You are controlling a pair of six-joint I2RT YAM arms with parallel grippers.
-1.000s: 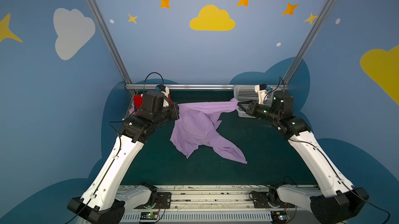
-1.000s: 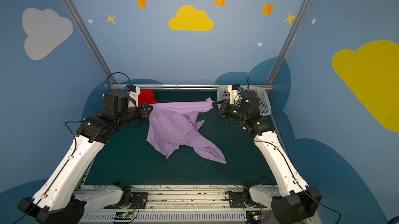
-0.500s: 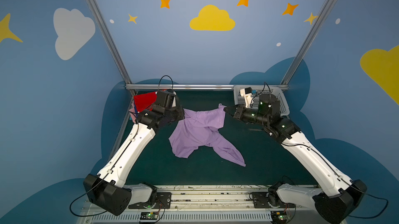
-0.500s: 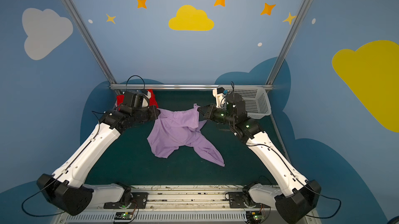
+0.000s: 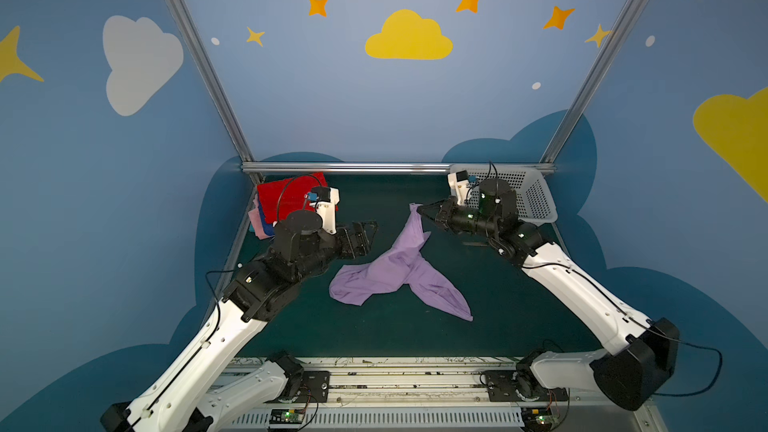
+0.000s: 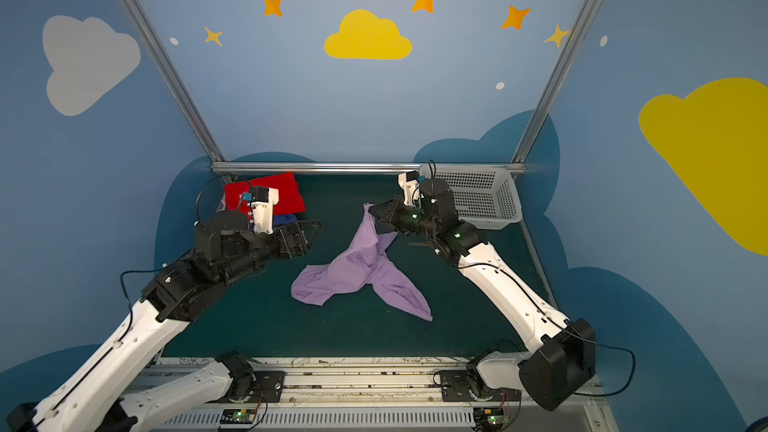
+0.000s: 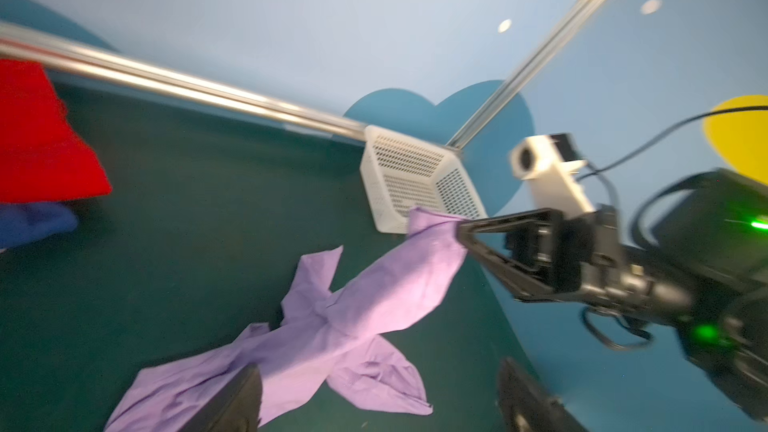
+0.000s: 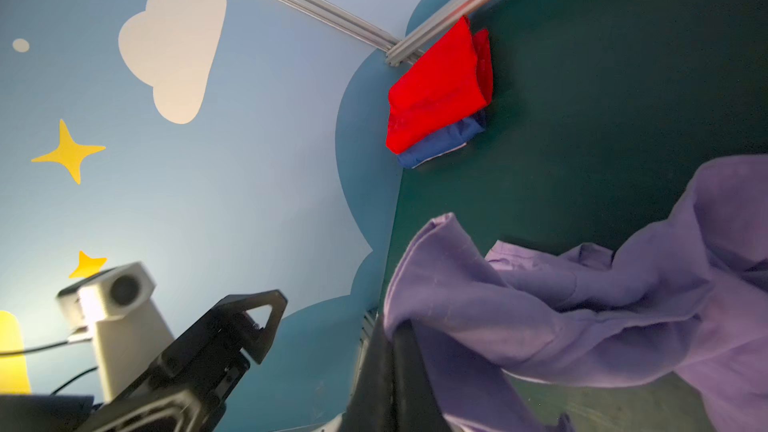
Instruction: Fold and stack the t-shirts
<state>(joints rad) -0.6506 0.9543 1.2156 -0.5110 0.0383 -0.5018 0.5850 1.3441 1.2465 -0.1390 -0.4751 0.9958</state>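
The lavender t-shirt (image 5: 399, 267) (image 6: 361, 272) lies crumpled mid-table, one corner lifted. My right gripper (image 5: 419, 207) (image 6: 371, 208) (image 8: 395, 334) is shut on that raised corner, and the cloth (image 8: 561, 297) hangs from it down to the mat. My left gripper (image 5: 370, 230) (image 6: 313, 230) (image 7: 374, 409) stands open to the left of the shirt, apart from it and holding nothing; the shirt (image 7: 332, 326) lies past its fingertips. At the back left is a stack with the red t-shirt (image 5: 286, 195) (image 6: 266, 190) (image 8: 436, 89) on top, a blue one (image 8: 440, 143) (image 7: 33, 222) under it and a pink edge (image 5: 257, 224).
A white perforated basket (image 5: 532, 197) (image 6: 486, 197) (image 7: 407, 176) stands at the back right corner, just behind the right arm. A metal rail (image 5: 353, 168) runs along the back edge of the green mat (image 5: 374, 338). Blue walls close in both sides.
My left gripper has opened and let go of the lavender shirt. The released side has dropped to the mat, so the shirt now hangs only from the right gripper.
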